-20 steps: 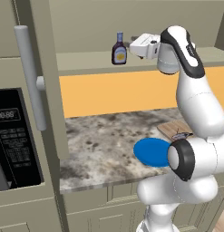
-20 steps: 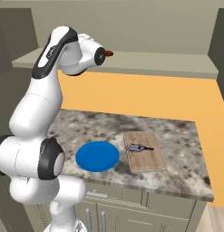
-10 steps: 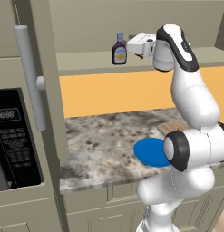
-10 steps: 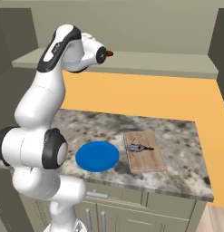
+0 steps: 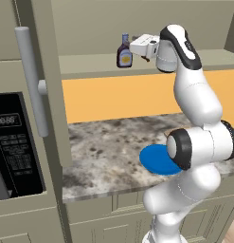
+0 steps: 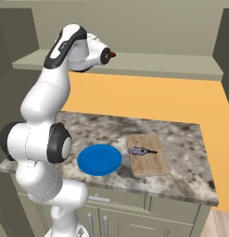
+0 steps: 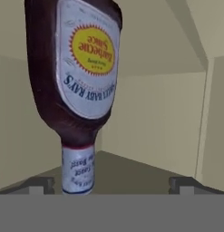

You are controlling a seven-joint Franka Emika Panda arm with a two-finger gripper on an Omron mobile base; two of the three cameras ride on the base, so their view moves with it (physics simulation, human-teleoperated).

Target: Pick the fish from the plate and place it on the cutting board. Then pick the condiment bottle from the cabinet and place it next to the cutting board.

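Left base view showed the claw (image 5: pixel 135 46) raised to the height of the cabinet (image 5: pixel 90 66) shelf, pointing along it toward the condiment bottle (image 5: pixel 124 51), which stood upright on the shelf just ahead of the claw. Whether the two touched could not be told from that side. In the hand view the bottle (image 7: pixel 76 86) appeared upside down because the hand was rolled over, large and close, sitting left of centre between the two fingertips (image 7: pixel 38 185), nearer the left one; the claw was spread wide and gripped nothing.

Far below the claw, on the speckled counter (image 6: pixel 181 139), the blue plate (image 6: pixel 99 159) lay bare near the front edge. Just beside it, on the side away from the arm, lay the cutting board (image 6: pixel 148 157) with the fish (image 6: pixel 140 151) resting on its half nearer the wall, thin tail pointing away from the plate. An orange wall panel (image 6: pixel 148 99) ran between the counter and the shelf.
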